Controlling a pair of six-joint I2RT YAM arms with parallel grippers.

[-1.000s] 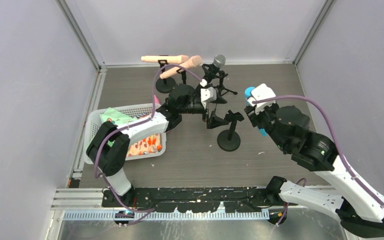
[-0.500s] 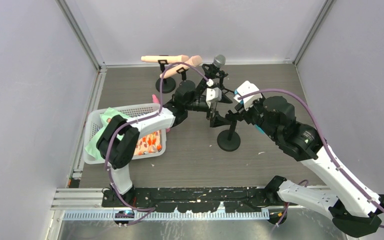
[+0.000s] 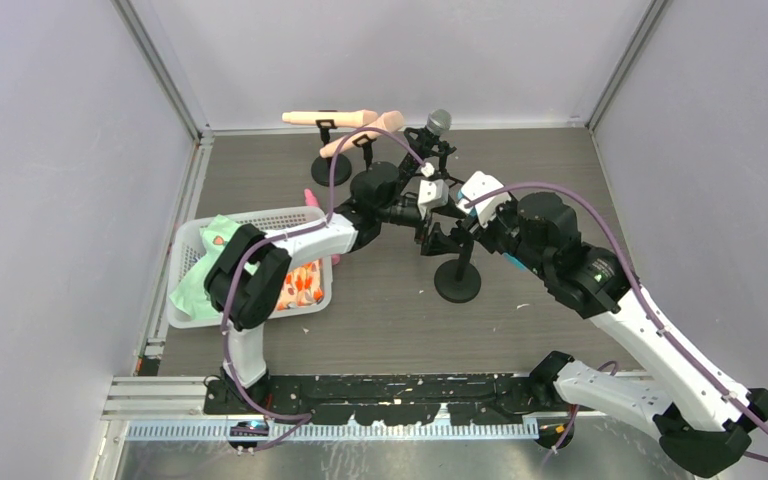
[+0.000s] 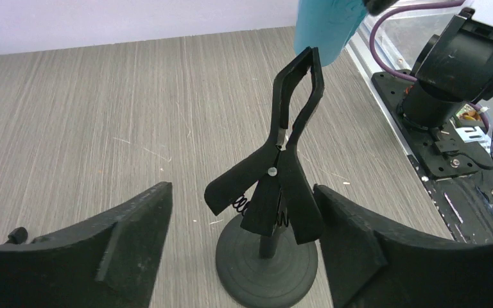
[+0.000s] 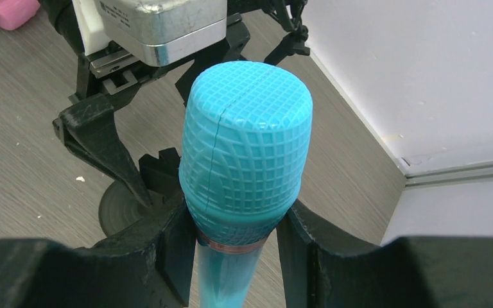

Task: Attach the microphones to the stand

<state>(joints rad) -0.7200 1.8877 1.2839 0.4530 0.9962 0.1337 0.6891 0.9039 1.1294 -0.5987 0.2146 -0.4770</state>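
We judge three done: peach microphones and black microphone clipped beyond the empty clip stand; blue microphone pending, clamped in right hand just above the stand; left hand apart, straddling its clip.

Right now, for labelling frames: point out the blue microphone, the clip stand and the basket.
blue microphone [image 5: 247,128], right wrist view, mesh head.
clip stand [image 4: 271,172], left wrist view, clip hinge.
basket [image 3: 270,214], top view, far rim.

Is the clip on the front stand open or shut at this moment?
Shut: in the left wrist view the clip tips meet at the top. The left gripper jaws flank its handles, apparently not yet squeezing them.
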